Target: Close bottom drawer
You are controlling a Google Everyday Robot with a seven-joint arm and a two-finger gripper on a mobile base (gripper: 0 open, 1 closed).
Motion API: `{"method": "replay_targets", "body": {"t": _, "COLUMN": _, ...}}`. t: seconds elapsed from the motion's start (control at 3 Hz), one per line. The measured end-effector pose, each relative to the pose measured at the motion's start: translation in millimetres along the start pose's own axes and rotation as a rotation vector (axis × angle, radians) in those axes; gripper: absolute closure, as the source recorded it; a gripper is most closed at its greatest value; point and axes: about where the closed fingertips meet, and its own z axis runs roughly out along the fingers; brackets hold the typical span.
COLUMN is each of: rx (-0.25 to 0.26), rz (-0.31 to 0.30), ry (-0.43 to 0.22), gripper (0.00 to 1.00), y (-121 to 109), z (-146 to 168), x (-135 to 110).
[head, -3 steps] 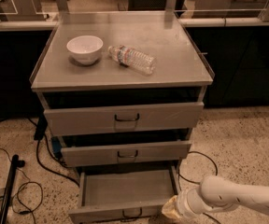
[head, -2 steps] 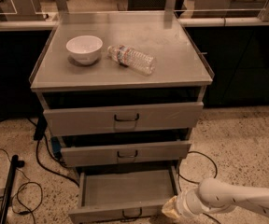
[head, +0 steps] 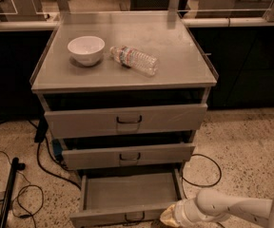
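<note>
The bottom drawer (head: 127,194) of the grey metal cabinet stands pulled out, an empty shallow tray with a narrow front panel and a small dark handle (head: 133,217) at the lower edge of the view. My gripper (head: 171,216) comes in from the lower right on a white arm. It sits at the right end of the drawer's front panel, at the corner.
Above are the mid drawer front (head: 127,156) and the top drawer front (head: 126,120), both partly out. A white bowl (head: 85,49) and a lying plastic water bottle (head: 134,60) rest on the cabinet top. Black cables (head: 30,175) run on the speckled floor at left, another loops at right.
</note>
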Motion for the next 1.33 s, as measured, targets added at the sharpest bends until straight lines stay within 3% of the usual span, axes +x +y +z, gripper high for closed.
{"method": "replay_targets", "body": {"t": 0.67, "rx": -0.061, "rz": -0.072, "ry": 0.004, "gripper": 1.0, "y": 0, "z": 55, "x": 18}}
{"method": "replay_targets", "body": {"t": 1.0, "rx": -0.064, "rz": -0.073, "ry": 0.004, "gripper": 0.85, "y": 0, "z": 59, "x": 19}}
{"method": "replay_targets", "body": {"t": 1.33, "rx": -0.064, "rz": -0.072, "ry": 0.004, "gripper": 0.61, "y": 0, "z": 59, "x": 19}}
